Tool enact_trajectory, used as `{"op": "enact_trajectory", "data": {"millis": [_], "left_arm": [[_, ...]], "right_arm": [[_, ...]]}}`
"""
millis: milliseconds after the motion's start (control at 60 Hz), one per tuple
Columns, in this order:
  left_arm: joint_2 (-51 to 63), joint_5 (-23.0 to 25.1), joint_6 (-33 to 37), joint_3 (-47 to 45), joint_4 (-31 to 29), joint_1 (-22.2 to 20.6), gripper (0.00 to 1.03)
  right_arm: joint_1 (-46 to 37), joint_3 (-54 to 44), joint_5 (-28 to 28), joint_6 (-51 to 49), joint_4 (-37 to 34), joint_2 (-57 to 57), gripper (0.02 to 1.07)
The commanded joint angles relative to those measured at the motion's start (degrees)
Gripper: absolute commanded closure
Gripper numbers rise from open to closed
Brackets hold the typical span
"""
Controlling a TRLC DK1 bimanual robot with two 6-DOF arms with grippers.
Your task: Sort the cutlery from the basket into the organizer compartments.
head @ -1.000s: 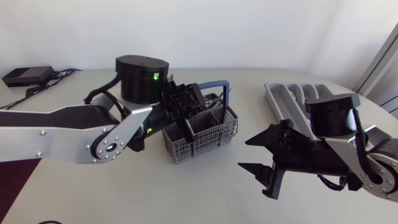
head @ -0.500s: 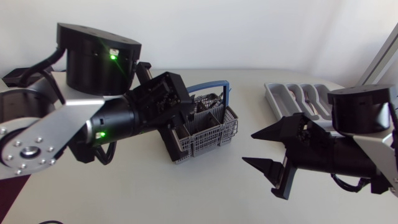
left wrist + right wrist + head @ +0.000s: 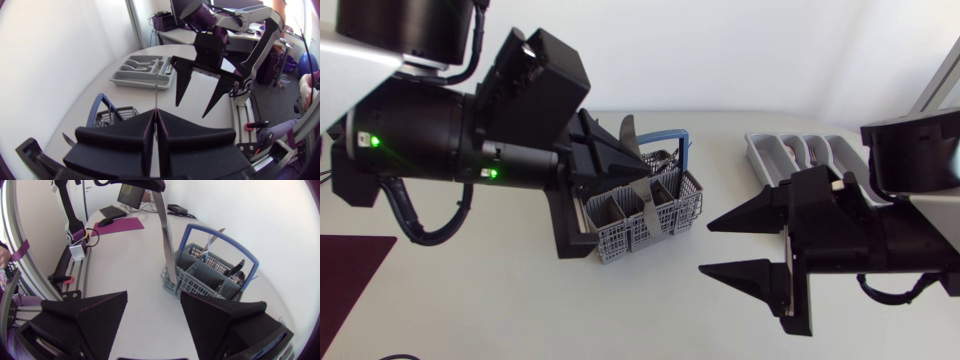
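Between basket (image 3: 665, 215) and organizer (image 3: 760, 160) you have bare table (image 3: 725, 175) — though your right gripper (image 3: 706, 249), fingers spread wide, hangs across its near end. Over the basket's left end the left gripper (image 3: 156, 114), clamped on a cutlery piece (image 3: 165, 230), blocks entry — the blue handle (image 3: 665, 133) arches just beside.

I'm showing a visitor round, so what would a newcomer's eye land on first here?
The big left arm beside the basket, its jaws shut on a silver utensil. Facing it, the right arm holds its jaws wide open and empty, with the organizer behind it.
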Motion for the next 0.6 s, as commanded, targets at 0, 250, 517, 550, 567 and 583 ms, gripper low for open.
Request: {"op": "enact_trajectory", "data": {"millis": [0, 250, 517, 550, 567, 583], "left_arm": [[0.2, 3.6, -2.4, 2.8, -1.3, 0.5, 1.0], [2.1, 13.6, -2.9, 3.0, -5.0, 1.7, 1.0], [3.2, 18.1, -3.6, 3.6, -5.0, 2.0, 1.0], [3.3, 18.1, -3.6, 3.7, -4.9, 2.0, 1.0], [3.3, 18.2, -3.6, 3.7, -4.9, 2.0, 1.0], [3.4, 18.4, -3.8, 3.8, -4.9, 2.1, 1.0]], "right_arm": [[0.5, 1.8, -2.8, 0.8, -1.0, 2.6, 0.3], [1.3, 3.5, -7.8, -0.1, -1.0, 8.5, 0.3], [5.9, 3.6, -9.1, 0.2, -0.9, 12.2, 0.42], [6.2, 3.5, -9.2, 0.2, -0.8, 12.3, 0.49], [6.4, 3.5, -9.2, 0.2, -0.8, 12.4, 0.51], [6.6, 3.5, -9.2, 0.3, -0.7, 12.5, 0.54]]}}
